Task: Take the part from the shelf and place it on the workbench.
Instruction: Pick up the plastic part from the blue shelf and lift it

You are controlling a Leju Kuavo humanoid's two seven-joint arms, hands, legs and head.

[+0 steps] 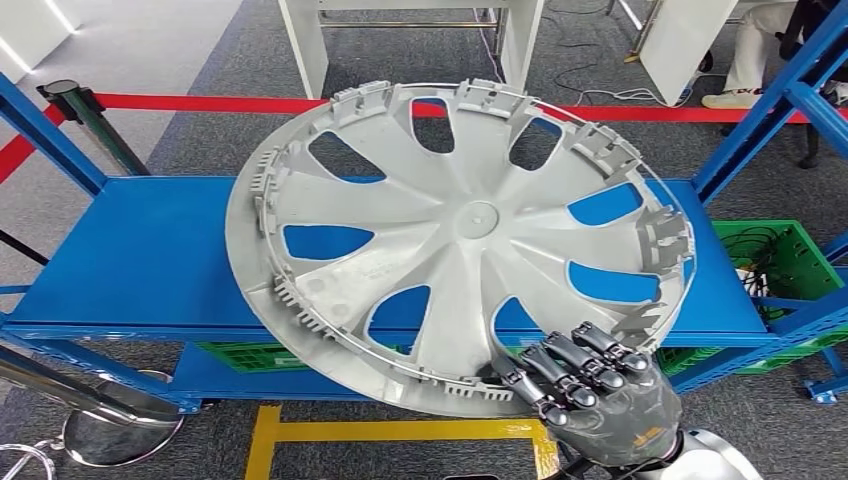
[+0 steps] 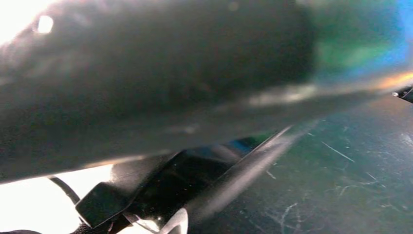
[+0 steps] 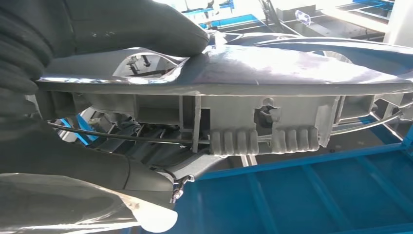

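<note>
Your right robot hand (image 1: 590, 385) is gripping the hubcap (image 1: 460, 235) by its near right rim (inner side up), tilting over the blue shelf (image 1: 130, 260); your left robot hand's state I cannot tell.

Your right hand (image 1: 590, 385) comes up from the lower right of the head view, dark fingers (image 1: 560, 365) curled over the near rim of the grey wheel cover (image 1: 460, 230), gripping it. From the right wrist, your thick grey thumb (image 3: 146, 24) presses on the cover's face, opposite the fingers. The left wrist view is too blurred to tell your left hand's pose.
</note>
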